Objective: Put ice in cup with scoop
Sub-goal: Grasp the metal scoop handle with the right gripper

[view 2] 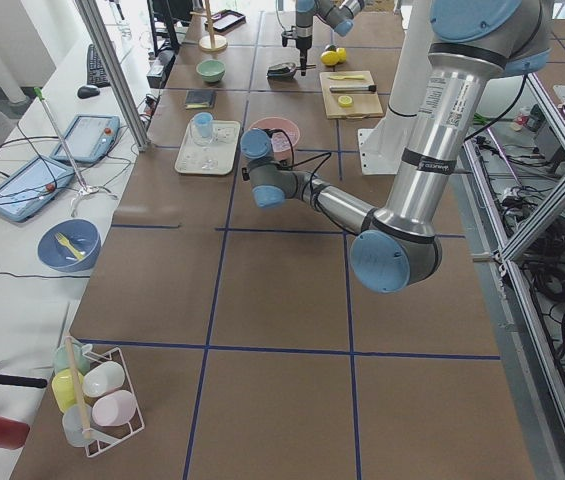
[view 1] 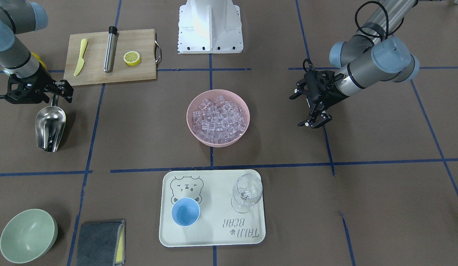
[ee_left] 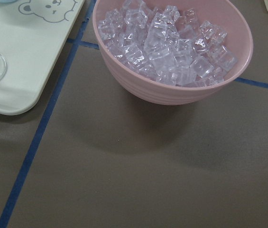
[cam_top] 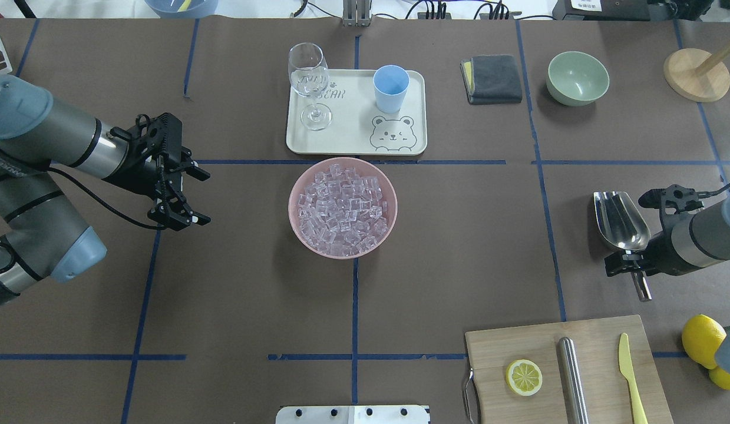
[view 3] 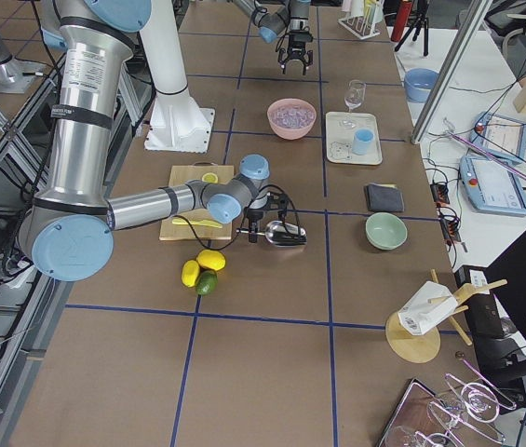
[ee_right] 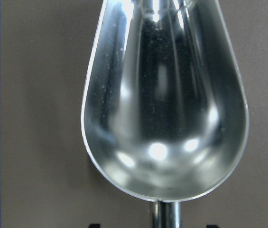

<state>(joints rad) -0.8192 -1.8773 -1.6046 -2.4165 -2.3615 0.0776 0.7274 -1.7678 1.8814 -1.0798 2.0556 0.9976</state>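
Right gripper (cam_top: 631, 259): jaws spread astride the rod handle of the empty shiny steel scoop (cam_top: 621, 221), which lies on the table. The grip should close squarely on the mid-handle. Left gripper (cam_top: 203, 197), jaws spread, hovers near the pink bowl (cam_top: 291, 203) of clear ice cubes (cam_top: 341, 209); the small light-blue cup (cam_top: 390, 88) stands on the cream tray (cam_top: 353, 121).

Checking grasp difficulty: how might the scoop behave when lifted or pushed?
The scoop looks like rigid polished steel, so likely stiff but slippery. Its thin rod handle may twist in a grip. The rounded trough could rock if pushed.

Silver arms (cam_top: 76, 141), blue caps (cam_top: 17, 106) (black cables (cam_top: 105, 206))
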